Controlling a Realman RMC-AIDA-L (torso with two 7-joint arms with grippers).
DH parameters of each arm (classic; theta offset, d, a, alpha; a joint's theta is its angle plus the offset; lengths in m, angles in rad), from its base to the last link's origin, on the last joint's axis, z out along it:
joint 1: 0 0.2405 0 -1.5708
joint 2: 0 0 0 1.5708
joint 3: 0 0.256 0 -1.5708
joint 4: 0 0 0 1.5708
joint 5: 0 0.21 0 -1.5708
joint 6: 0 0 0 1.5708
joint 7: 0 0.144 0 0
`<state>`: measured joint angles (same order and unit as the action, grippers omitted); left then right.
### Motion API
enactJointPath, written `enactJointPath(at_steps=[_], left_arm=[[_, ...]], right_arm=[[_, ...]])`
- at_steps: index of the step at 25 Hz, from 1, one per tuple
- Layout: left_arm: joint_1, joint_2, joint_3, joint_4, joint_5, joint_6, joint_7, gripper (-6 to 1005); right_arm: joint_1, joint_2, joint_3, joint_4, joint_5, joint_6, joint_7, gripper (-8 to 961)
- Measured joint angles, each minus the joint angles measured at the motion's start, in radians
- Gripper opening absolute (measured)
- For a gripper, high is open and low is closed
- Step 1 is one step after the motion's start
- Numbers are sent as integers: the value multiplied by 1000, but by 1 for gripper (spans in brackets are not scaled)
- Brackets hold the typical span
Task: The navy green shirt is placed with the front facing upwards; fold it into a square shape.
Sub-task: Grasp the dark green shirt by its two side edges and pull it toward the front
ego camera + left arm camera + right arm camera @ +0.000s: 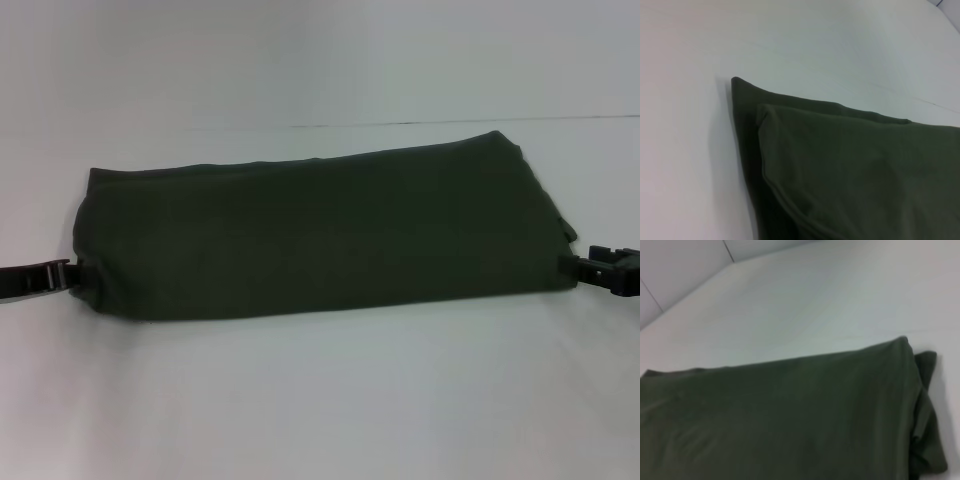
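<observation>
Now the left gripper [68, 272] pinches the folded navy green shirt [320, 235] by one end, the right gripper at the other

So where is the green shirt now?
The green shirt lies folded into a wide band mid-table in the head view, between the left gripper and right gripper.

The left gripper [68, 272] and right gripper [578, 266] reach the shirt's [320, 235] ends, their arms cut off by the head view's edges; the left fingers are closed, the right finger state cannot be told; both wrist views crop the shirt; its lettering is hidden.
</observation>
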<state>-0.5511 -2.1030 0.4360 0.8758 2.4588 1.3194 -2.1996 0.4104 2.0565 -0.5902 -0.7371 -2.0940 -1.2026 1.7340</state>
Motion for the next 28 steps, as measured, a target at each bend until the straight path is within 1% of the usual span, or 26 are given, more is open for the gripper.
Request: enactJointPath(at_steps=[8,18,28], left_arm=[[1,0,0,0,0,-3,1,11],[2,0,-1,-4,0,-8,2,13],[2,0,-1,-9,0,-8,8,15]], right_arm=[[24,16,-4,-5,-17,42,4,625],[25,18,-45,4,-22,101,2,622],[31,28,-69,10,-49,142,7,620]])
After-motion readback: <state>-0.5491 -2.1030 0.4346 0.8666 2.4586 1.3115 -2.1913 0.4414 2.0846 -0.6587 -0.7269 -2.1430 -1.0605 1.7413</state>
